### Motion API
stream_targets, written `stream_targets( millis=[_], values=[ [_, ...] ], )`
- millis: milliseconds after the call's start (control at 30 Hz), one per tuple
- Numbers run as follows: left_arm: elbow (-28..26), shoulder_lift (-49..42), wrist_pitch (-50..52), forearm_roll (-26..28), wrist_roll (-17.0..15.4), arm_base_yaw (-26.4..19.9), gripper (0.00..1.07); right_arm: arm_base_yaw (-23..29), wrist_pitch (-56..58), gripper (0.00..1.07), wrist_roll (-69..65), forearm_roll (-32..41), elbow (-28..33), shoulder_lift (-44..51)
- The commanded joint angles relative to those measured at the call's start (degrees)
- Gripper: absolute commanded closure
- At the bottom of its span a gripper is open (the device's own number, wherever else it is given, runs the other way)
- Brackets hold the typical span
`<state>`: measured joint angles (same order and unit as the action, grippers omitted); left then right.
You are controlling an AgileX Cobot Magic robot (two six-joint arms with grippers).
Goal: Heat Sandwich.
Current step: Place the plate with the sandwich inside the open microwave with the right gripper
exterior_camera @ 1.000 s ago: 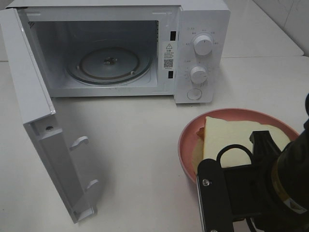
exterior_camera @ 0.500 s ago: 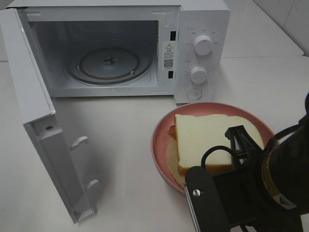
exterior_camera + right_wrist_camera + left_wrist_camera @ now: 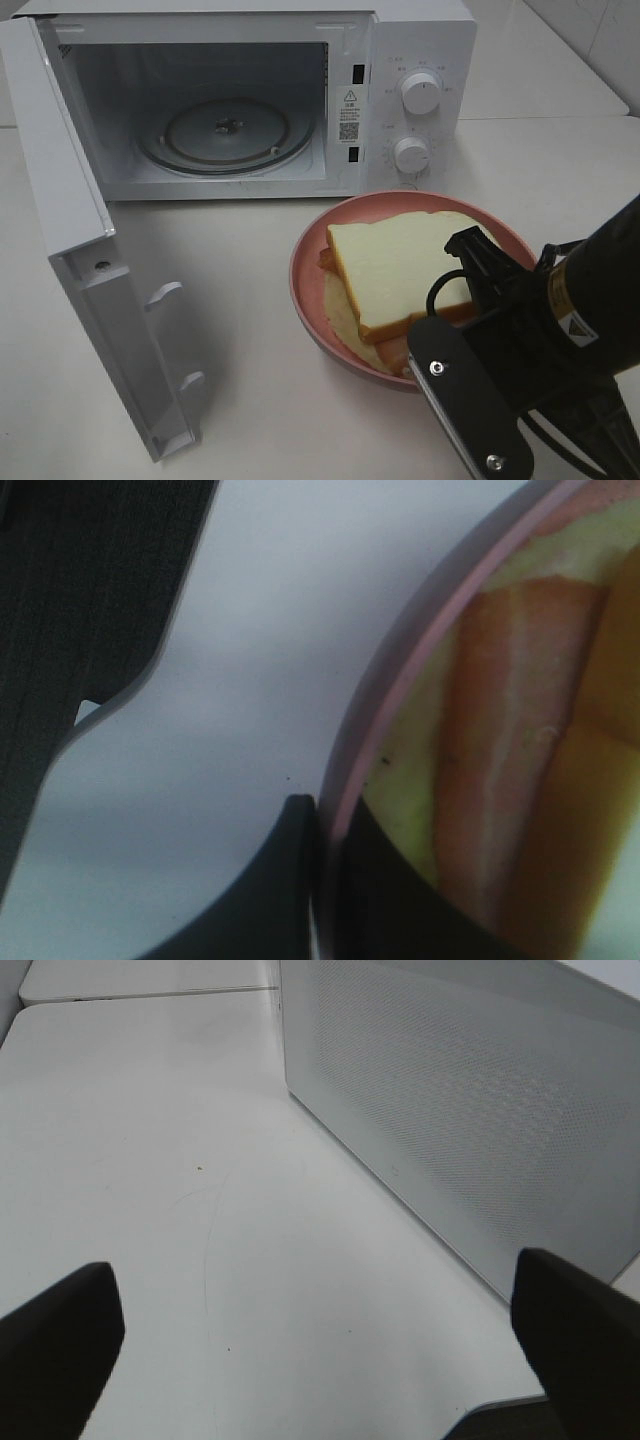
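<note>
right gripper (image 3: 328,815) pinches plate (image 3: 301,275) rim | left gripper (image 3: 320,1335) wide, beside door (image 3: 470,1110) | sandwich (image 3: 400,265) on plate, near open microwave (image 3: 440,50)

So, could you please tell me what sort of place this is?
Likely a kitchen-style test bench: an open white microwave, a sandwich on a pink plate, on a plain white table.

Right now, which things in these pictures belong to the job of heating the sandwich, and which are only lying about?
Belong to the job:
- sandwich
- pink plate under it
- right gripper, shut on the plate's rim
- microwave, its door open, its turntable bare

Only there:
- left gripper, open, holding nothing
- table
</note>
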<state>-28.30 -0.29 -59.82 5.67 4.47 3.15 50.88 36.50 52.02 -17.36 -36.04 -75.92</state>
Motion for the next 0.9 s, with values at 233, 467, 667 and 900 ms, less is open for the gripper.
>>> stream_targets(
  millis=[233, 467, 667, 900],
  values=[
    [0.1, -1.2, 0.4, 0.2, -0.1, -0.2, 0.09, -8.9, -2.8, 1.06, 19.0, 6.2, -0.1, 0.5],
    [0.1, -1.2, 0.4, 0.2, -0.1, -0.2, 0.09, -15.2, -2.7, 1.06, 32.7, 12.0, -2.8, 0.5],
    [0.1, -1.2, 0.4, 0.2, -0.1, -0.2, 0.09, -16.9, -2.1, 1.06, 41.2, 16.8, -6.1, 0.5],
    [0.1, -1.2, 0.4, 0.2, -0.1, -0.2, 0.09, -16.9, 1.4, 1.06, 41.3, 13.6, -6.6, 0.5]
  ],
)
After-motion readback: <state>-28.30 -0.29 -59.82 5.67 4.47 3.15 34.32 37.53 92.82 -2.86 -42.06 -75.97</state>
